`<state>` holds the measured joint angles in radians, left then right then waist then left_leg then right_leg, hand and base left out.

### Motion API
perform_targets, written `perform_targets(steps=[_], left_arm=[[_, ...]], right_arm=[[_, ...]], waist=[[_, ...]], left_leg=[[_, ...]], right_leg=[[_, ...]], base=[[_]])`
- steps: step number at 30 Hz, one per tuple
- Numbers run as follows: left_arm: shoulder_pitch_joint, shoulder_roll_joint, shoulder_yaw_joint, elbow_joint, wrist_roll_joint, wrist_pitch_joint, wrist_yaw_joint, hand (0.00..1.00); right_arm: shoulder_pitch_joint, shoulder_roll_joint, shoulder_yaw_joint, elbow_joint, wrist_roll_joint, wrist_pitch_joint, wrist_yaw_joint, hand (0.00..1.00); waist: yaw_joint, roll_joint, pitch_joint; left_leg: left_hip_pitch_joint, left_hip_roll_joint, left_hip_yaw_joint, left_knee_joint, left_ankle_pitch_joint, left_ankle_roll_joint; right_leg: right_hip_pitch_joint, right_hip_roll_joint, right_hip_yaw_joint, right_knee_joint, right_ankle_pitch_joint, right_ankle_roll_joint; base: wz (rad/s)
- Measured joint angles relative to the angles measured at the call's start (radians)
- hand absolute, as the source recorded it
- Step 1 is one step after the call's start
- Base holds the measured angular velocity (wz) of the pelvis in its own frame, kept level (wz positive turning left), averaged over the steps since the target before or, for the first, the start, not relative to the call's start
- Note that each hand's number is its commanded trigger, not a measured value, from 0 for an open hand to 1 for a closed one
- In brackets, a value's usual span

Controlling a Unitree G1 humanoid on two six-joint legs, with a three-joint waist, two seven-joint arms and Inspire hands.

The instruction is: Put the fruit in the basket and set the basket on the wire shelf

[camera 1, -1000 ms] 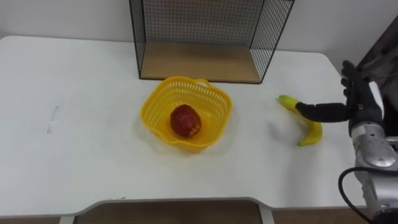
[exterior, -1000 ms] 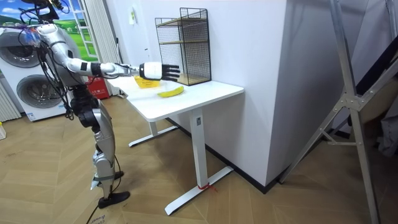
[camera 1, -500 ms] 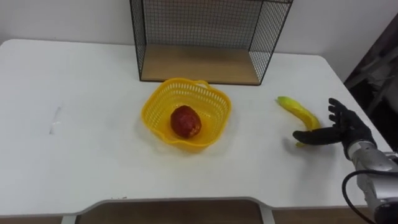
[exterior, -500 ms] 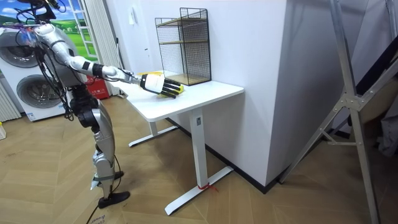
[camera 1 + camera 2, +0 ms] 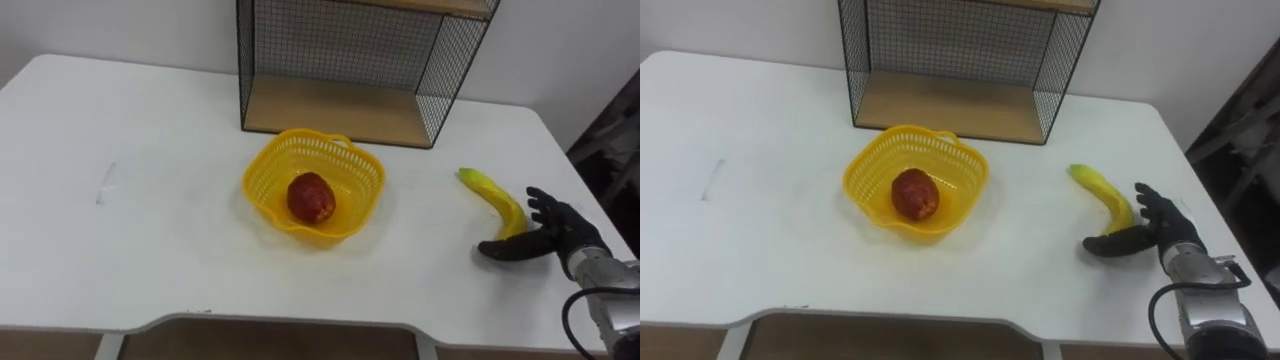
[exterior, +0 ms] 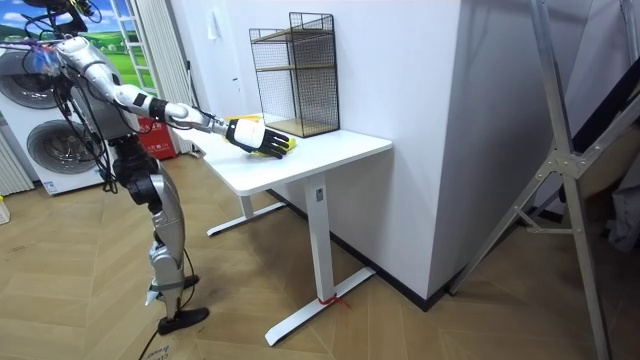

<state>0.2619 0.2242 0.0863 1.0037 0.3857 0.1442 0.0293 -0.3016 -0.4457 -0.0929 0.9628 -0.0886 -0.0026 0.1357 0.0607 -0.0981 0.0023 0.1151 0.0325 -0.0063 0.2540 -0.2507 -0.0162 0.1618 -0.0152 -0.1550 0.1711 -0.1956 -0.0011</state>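
A yellow plastic basket (image 5: 262, 172) stands in the middle of the white table (image 5: 150, 250) with a red fruit (image 5: 312, 197) inside it. Right behind it is the black wire shelf (image 5: 360, 55) with a wooden bottom board. A yellow banana (image 5: 492, 193) lies on the table to the basket's right. My right hand (image 5: 556, 235) rests on the table at the banana's near end, open. Its thumb points left under the banana's tip and its fingers are spread beside it, not closed round it. In the room view I stand at the table's end with the right hand (image 6: 255, 137) stretched out over the banana (image 6: 286, 145).
The table's right edge (image 5: 585, 215) runs close beside my right hand. A small faint mark (image 5: 105, 183) lies on the table's left part. In the room view, washing machines (image 6: 40, 120) stand behind me.
My right hand has come down from above the banana to the table at its near end. The whole eye picture has shifted slightly. Basket, red fruit and banana have stayed put.
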Motion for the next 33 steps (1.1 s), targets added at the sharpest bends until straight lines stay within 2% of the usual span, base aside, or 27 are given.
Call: perform_targets(steps=[4, 11, 17, 27, 28, 29, 30, 31, 33], left_arm=[[-0.002, 0.000, 0.000, 0.000, 0.001, -0.001, -0.001, 0.00], [-0.003, 0.000, -0.005, 0.005, -0.001, -0.001, -0.003, 0.00], [-0.026, 0.000, -0.011, 0.054, 0.000, 0.001, -0.003, 0.00], [-0.027, 0.000, -0.010, 0.059, 0.001, 0.008, -0.003, 0.00], [-0.027, 0.000, -0.010, 0.056, 0.001, 0.008, -0.003, 0.00], [-0.027, 0.000, -0.010, 0.055, 0.000, 0.007, -0.003, 0.00], [-0.028, 0.000, -0.010, 0.054, 0.000, 0.006, -0.003, 0.00], [-0.030, 0.000, -0.011, 0.054, 0.000, 0.004, -0.003, 0.00], [-0.031, 0.000, -0.011, 0.054, 0.000, 0.000, -0.002, 0.00]], right_arm=[[-0.001, -0.004, -0.007, 0.003, -0.080, -0.003, 0.018, 0.00], [-0.001, -0.009, -0.005, 0.010, -0.096, -0.003, 0.020, 0.00], [0.005, -0.009, -0.006, 0.022, -0.118, -0.002, 0.011, 0.00], [0.006, 0.003, -0.006, 0.020, -0.117, 0.024, -0.030, 0.00], [0.006, 0.007, -0.006, 0.020, -0.117, 0.026, -0.040, 0.04], [0.006, 0.009, -0.006, 0.020, -0.117, 0.026, -0.046, 0.54], [0.007, 0.012, -0.006, 0.020, -0.117, 0.026, -0.055, 0.85], [0.008, 0.014, -0.005, 0.020, -0.117, 0.026, -0.062, 1.00], [0.008, 0.017, -0.005, 0.020, -0.117, 0.026, -0.074, 1.00]], waist=[[0.005, 0.006, -0.0009], [0.009, 0.007, -0.0013], [0.020, 0.006, -0.0008], [0.030, -0.004, -0.0009], [0.030, -0.007, -0.0011], [0.029, -0.008, -0.0009], [0.029, -0.010, -0.0006], [0.029, -0.010, -0.0006], [0.029, -0.011, -0.0005]], left_leg=[[-0.002, 0.000, -0.001, -0.005, 0.000, 0.000], [-0.003, 0.000, -0.004, -0.002, 0.000, 0.000], [0.002, 0.001, -0.009, -0.004, 0.000, -0.001], [0.002, 0.000, -0.009, -0.001, 0.000, -0.001], [0.002, 0.000, -0.009, -0.001, 0.000, -0.001], [0.002, 0.000, -0.009, -0.001, 0.000, -0.001], [0.002, 0.000, -0.009, -0.001, 0.000, -0.001], [0.002, -0.001, -0.009, 0.000, 0.000, -0.001], [0.002, -0.001, -0.009, 0.000, 0.000, -0.001]], right_leg=[[0.001, 0.000, -0.004, 0.002, 0.000, -0.001], [0.001, 0.000, -0.009, 0.004, 0.001, -0.001], [0.011, 0.000, -0.016, 0.002, 0.002, -0.002], [0.013, 0.000, -0.012, -0.002, 0.003, -0.003], [0.013, 0.000, -0.012, -0.002, 0.003, -0.003], [0.013, 0.000, -0.012, -0.002, 0.003, -0.003], [0.013, 0.000, -0.012, -0.002, 0.003, -0.003], [0.013, 0.000, -0.011, -0.003, 0.003, -0.003], [0.013, 0.000, -0.010, -0.003, 0.003, -0.003]], base=[[0.01], [0.00], [0.02], [0.00], [0.00], [0.00], [0.00], [0.00], [0.00]])
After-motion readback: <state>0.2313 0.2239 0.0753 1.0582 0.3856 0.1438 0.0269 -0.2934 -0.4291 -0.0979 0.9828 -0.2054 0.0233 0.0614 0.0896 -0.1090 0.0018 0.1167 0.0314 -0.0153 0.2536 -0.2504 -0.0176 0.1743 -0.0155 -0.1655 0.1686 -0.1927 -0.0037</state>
